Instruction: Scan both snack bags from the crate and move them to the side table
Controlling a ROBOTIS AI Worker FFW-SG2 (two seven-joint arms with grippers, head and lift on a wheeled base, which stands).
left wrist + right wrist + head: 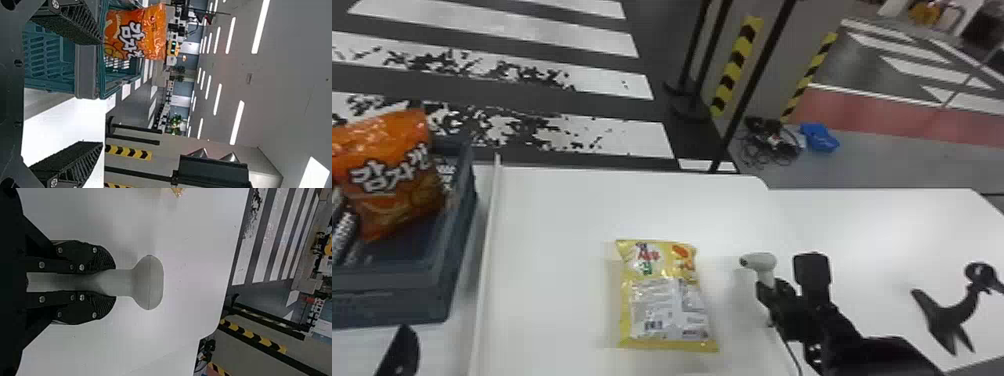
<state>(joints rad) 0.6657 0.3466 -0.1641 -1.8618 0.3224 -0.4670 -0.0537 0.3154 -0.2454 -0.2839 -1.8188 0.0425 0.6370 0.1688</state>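
The orange snack bag (pixel 392 175) stands in the blue-grey crate (pixel 392 305) at far left, its top above the rim. Near the crate's front wall, the left gripper (pixel 403 350) has its fingers wide apart, nothing between them. A pale raised edge (pixel 488 250) runs between crate and yellow snack bag (pixel 664 300), which lies flat on the white table (pixel 557 210) (printed label up). Next, the right gripper (pixel 769 290) clamps the scanner (pixel 759 260) by its handle; farther right is a black stand (pixel 949 315)
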